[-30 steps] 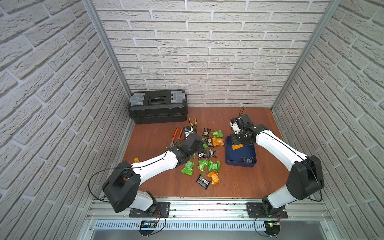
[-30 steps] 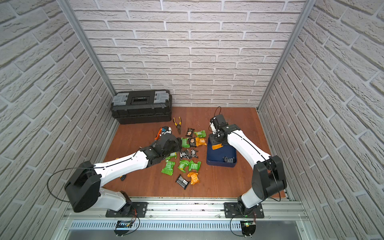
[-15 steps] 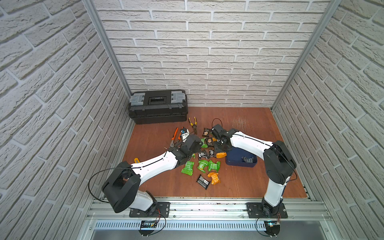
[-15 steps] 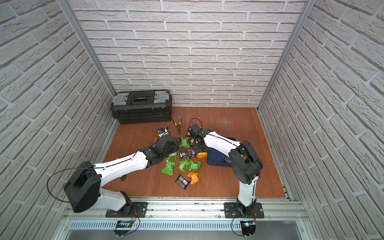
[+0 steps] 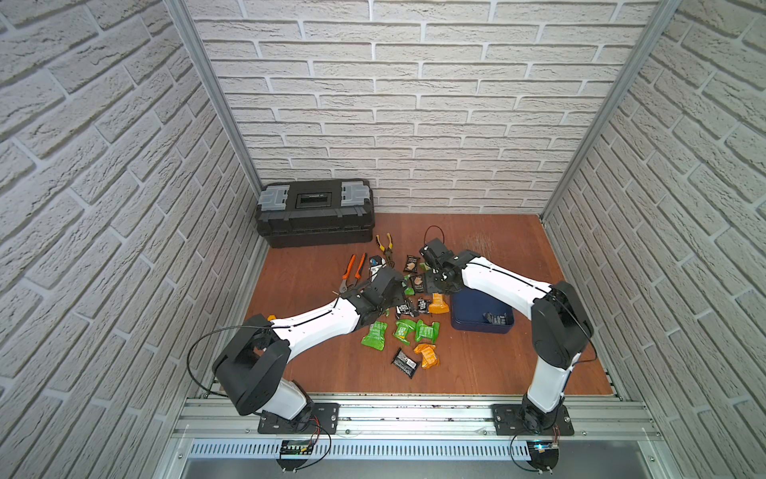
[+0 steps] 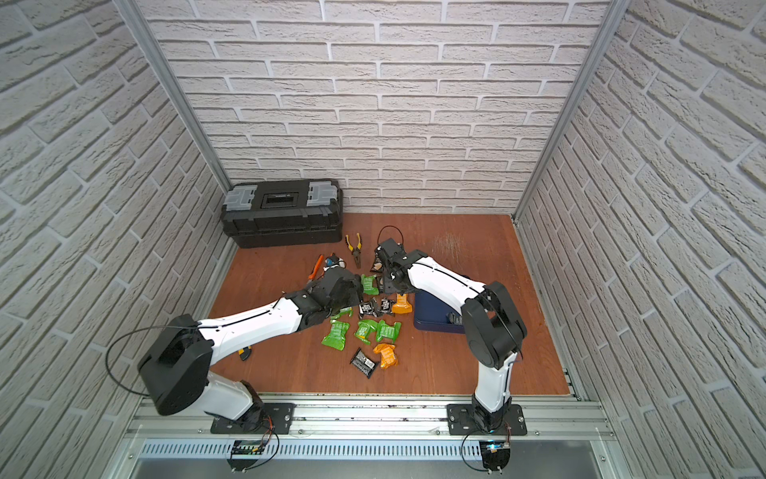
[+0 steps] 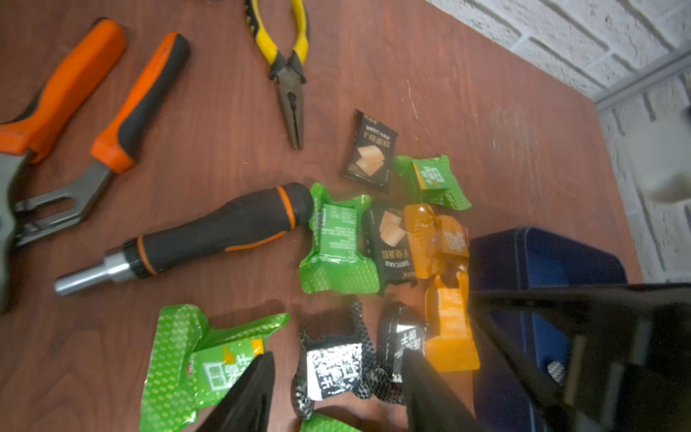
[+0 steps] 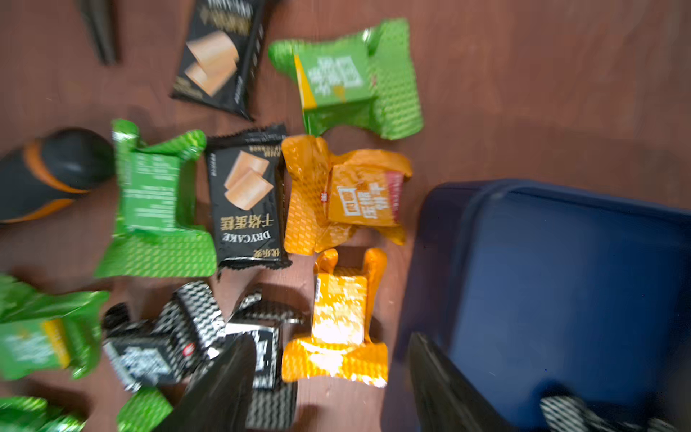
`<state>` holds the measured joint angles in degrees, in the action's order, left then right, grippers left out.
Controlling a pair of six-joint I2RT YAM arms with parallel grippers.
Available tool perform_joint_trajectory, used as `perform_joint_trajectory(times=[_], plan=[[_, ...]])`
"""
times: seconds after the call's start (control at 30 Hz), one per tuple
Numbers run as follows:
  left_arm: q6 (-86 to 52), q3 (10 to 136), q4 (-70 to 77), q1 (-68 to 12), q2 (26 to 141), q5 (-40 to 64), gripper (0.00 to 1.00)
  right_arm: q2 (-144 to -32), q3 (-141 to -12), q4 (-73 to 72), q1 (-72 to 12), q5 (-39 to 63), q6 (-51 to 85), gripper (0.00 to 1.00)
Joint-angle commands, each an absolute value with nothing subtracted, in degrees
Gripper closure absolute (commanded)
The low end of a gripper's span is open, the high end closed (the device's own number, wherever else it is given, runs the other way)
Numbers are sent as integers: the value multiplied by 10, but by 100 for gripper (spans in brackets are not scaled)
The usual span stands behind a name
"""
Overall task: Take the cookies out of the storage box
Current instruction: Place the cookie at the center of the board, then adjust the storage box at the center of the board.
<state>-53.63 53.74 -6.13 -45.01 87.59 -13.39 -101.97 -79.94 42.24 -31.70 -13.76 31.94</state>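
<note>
the wooden table [image 5: 518, 257] is littered with cookies [image 5: 427, 330]: green, orange and black packets lie in a loose heap on the bare wood, on the side of the storage box [image 5: 472, 328] that faces the left arm. the box, dark blue with low walls, sits under the right arm. one black-and-white packet [image 5: 495, 318] lies inside it, close to the near wall, and the right wrist view catches its patterned edge too.

the right gripper [image 8: 329, 338] hangs low by the box's far corner, at the edge of the heap. its jaws are spread wide and grip nothing. an orange packet [image 8: 340, 318] lies flat on the wood below the gap, just beside the box wall. that wrist view is blurred, so i cannot tell whether a finger touches it.

the left gripper [image 7: 338, 357] reaches in from the opposite side, its jaws also wide apart and empty. it hovers over two checkered packets [image 7: 329, 377], with one finger above a green packet [image 7: 179, 355].

beyond the heap lies a screwdriver [image 7: 209, 232], its black handle butting against another green wrapper. further out are the orange-handled pliers [image 7: 74, 93] and the yellow-handled pliers [image 7: 288, 67]. a black toolbox [image 5: 315, 211] stands shut against the back wall, well apart from the packets.
</note>
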Motion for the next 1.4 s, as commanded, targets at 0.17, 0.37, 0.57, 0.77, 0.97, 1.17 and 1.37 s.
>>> perform_joint_trajectory(times=[0.17,0.37,0.57,0.77,0.97,1.17,1.37], plan=[[-391,754,-151,-487,1040,17,37,-771,-643,434,-147,-176,328,32],[-373,877,-218,-499,1147,65,35,-651,-536,442,-27,-119,324,33],[-375,970,-259,-504,1228,82,36,-590,-488,442,-5,-105,326,33],[-379,1055,-310,-508,1287,61,55,-567,-480,443,0,-102,324,33],[-387,1121,-344,-520,1326,16,68,-553,-469,441,1,-79,330,34],[-402,1142,-347,-526,1339,-12,83,-551,-467,449,1,-55,326,34],[-402,1163,-355,-538,1338,-60,95,-542,-470,444,1,-40,318,35]])
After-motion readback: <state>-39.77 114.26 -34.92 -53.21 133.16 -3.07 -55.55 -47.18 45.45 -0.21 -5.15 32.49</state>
